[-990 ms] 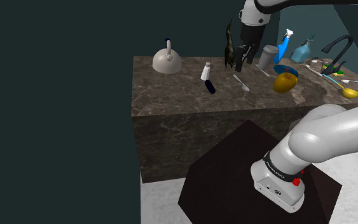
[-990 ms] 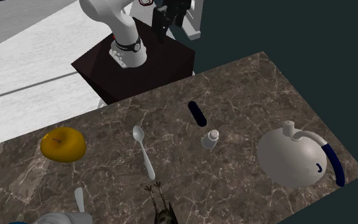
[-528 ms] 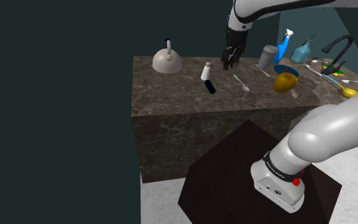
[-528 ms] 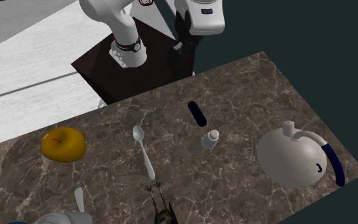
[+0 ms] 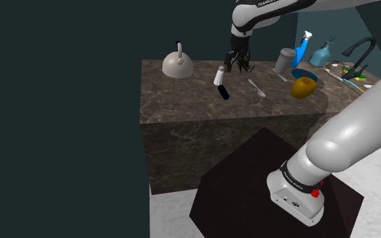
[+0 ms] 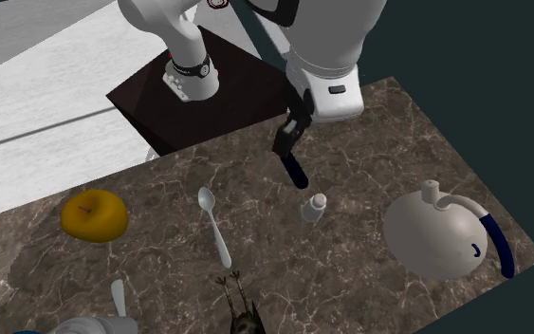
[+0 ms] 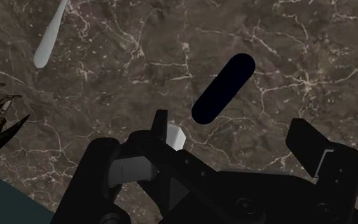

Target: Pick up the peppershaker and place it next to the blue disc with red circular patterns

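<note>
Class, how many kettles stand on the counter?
1: the kettle, at the counter's end on the shoulder view's left, left of the shaker. Others could hide behind the arm.

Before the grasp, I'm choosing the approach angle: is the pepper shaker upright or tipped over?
Upright. The pepper shaker stands on its base on the veined counter, cap on top, beside the dark capsule lying flat.

Veined marble counter (image 6: 160,275) smooth; peppershaker (image 6: 313,206) perhaps matt plastic.
</note>
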